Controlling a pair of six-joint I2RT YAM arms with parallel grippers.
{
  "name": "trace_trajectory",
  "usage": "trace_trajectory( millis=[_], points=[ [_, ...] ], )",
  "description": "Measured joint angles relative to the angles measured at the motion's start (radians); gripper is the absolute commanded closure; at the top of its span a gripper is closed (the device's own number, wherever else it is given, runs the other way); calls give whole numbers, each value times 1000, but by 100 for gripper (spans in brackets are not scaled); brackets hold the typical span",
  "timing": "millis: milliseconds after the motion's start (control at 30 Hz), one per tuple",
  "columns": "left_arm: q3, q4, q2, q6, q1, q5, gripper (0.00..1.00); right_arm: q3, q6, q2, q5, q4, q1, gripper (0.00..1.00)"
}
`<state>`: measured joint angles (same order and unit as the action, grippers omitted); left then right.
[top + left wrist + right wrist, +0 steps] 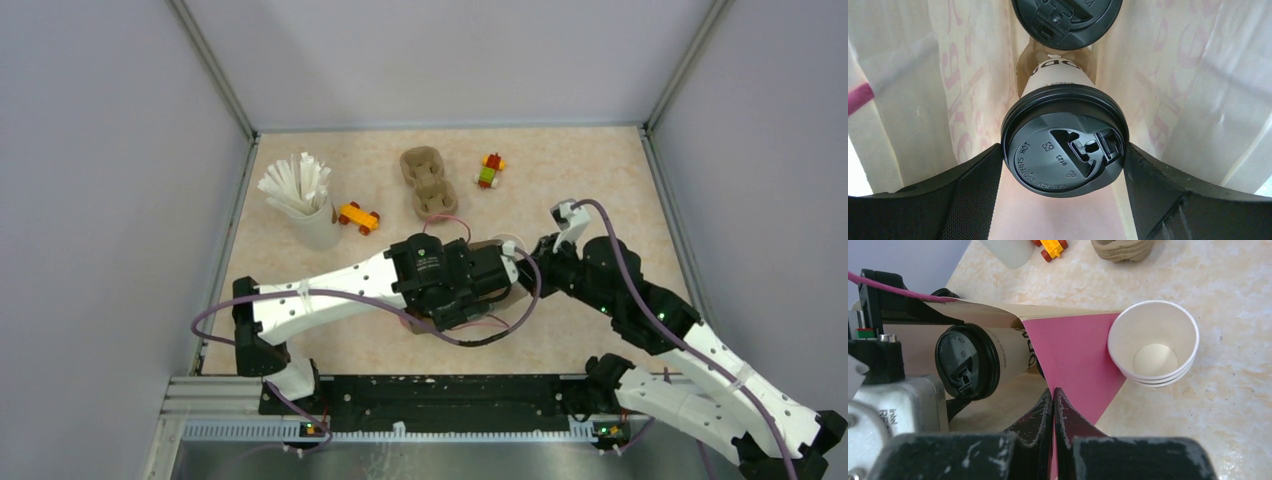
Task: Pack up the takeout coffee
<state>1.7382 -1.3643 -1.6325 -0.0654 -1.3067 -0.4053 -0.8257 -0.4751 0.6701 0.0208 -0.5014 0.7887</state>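
Left gripper [1064, 150]: jaws stand wide, one finger against each side of the black lid of a lidded cup [1060, 75], gripping it; right gripper [1053, 396]: jaws closed, pinching the rim of the paper bag [1075, 347]. The lidded cup sits tilted inside the bag mouth, lid facing the left wrist camera; body pale with dark lettering; lid flat, round, embossed with a hot-contents warning; a second black lid [1066, 20] lies deeper in the bag.

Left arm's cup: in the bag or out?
Partly in: the cup has its body inside the bag, lid at the mouth; bag walls flank it.
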Motion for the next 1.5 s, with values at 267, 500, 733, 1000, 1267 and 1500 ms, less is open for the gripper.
trace_trajectory(
  millis=[267, 500, 733, 1000, 1267, 1500],
  points=[
    [-42, 2, 1, 0, -19, -22, 67, 0, -27, -67, -16, -56, 0, 80],
    [-48, 3, 1, -1, -34, -31, 67, -48, -23, 12, 31, -67, 0, 76],
    [-60, 3, 1, -1, -49, -34, 67, -192, 12, 162, 66, -70, 0, 88],
    [-60, 4, 1, -3, -68, -59, 67, -238, 61, 206, 71, -95, 0, 100],
    [-64, 12, -2, 7, -105, -117, 69, -154, 46, 57, 56, -118, 0, 100],
    [-74, 25, -16, 8, -117, -137, 68, -91, 83, -54, 63, -114, 0, 100]
  ],
)
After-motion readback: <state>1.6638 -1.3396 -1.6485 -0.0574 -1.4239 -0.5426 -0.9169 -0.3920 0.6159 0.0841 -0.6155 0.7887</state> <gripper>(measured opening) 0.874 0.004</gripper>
